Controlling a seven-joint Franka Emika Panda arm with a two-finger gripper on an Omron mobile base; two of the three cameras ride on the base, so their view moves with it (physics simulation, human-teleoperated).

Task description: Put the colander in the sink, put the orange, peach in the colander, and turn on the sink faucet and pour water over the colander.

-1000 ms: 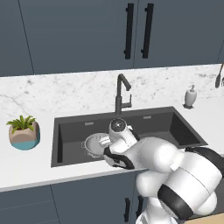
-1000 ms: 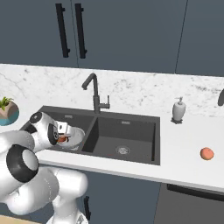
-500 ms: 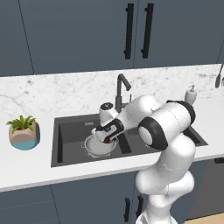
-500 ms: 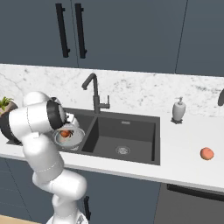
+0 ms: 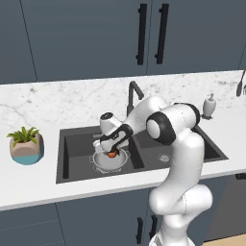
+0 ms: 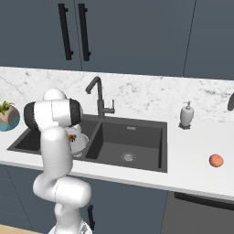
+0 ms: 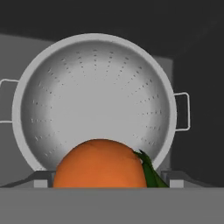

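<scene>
One orange (image 5: 112,153) (gripper-held) now hangs nearer colander (image 5: 109,162).

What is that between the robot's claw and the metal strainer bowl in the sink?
The orange, sitting between the gripper fingertips right above the colander; the hand view shows it best.

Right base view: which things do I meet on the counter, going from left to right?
Plant → colander in the sink's left basin → faucet → soap dispenser → peach.
</scene>
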